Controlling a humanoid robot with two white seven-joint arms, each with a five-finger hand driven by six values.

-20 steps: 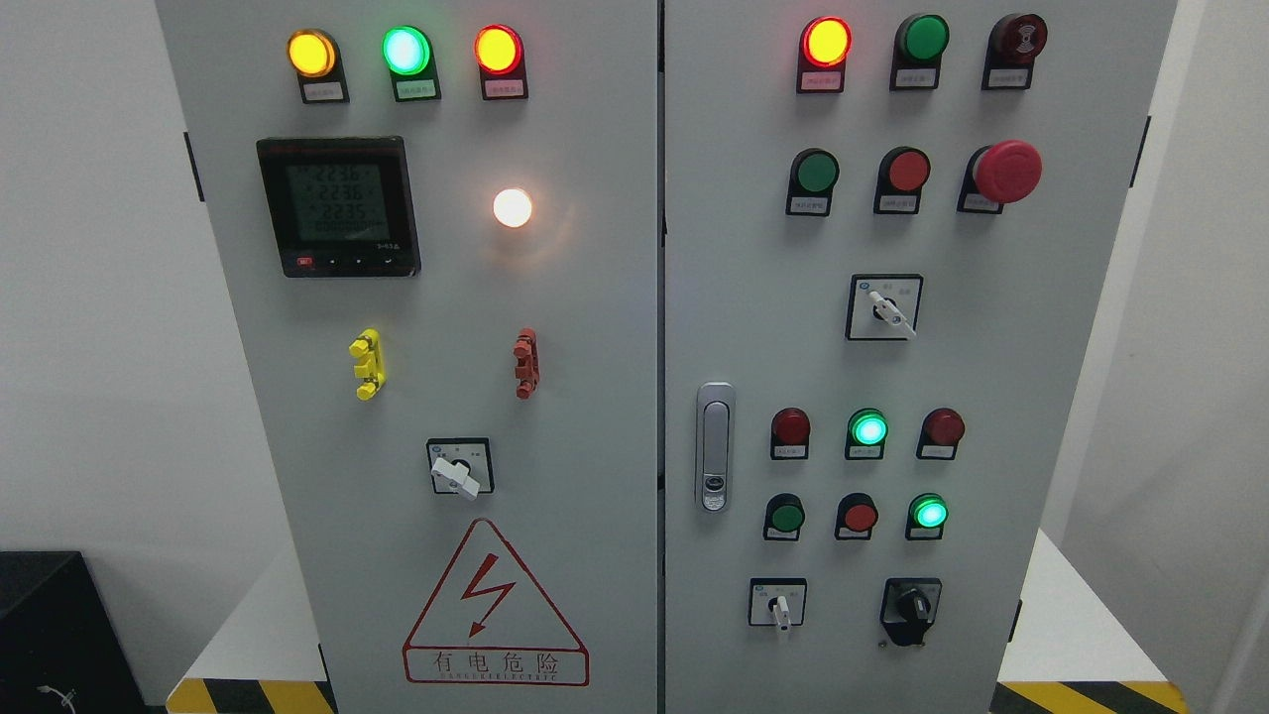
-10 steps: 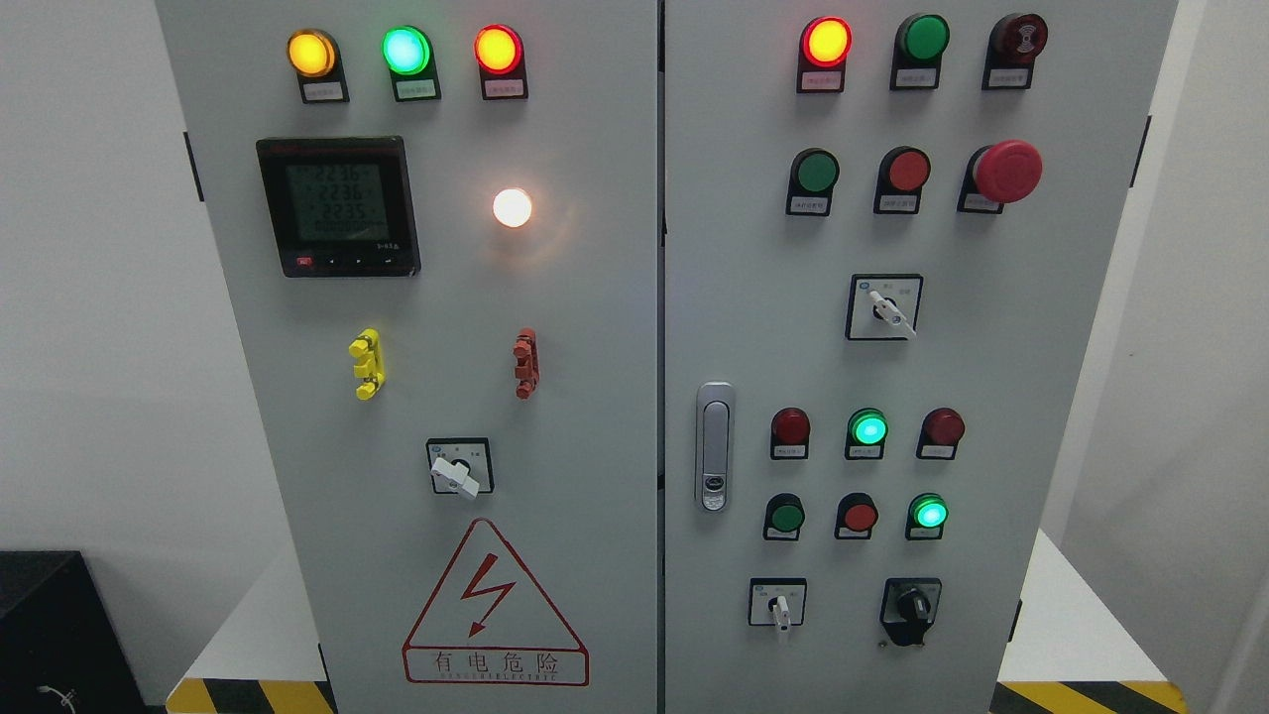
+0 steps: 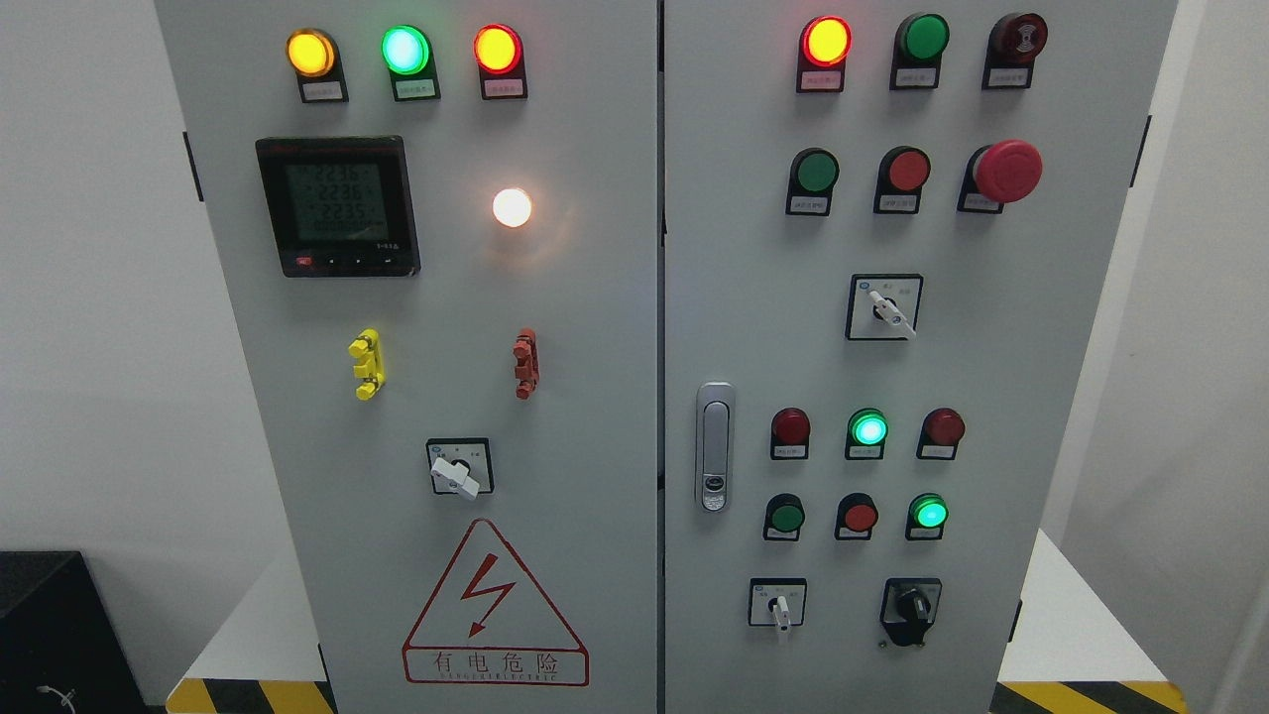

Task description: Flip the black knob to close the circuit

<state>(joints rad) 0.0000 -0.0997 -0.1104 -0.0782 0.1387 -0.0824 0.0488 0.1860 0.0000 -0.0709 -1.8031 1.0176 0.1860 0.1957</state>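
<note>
Black knob (image 3: pixel 912 605) low on cabinet (image 3: pixel 991 397)

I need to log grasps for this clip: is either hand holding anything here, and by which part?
Nothing is held. Neither hand is in view, and the black knob at the right door's lower right stands untouched.

An industrial electrical room: a grey control cabinet (image 3: pixel 615 327) with indicator lamps (image 3: pixel 405 50), meter (image 3: pixel 337 206), shock-warning sign (image 3: pixel 495 607).

Black knob (image 3: pixel 911 604) sits low on the right cabinet door (image 3: pixel 991 397) (unlit).
</note>
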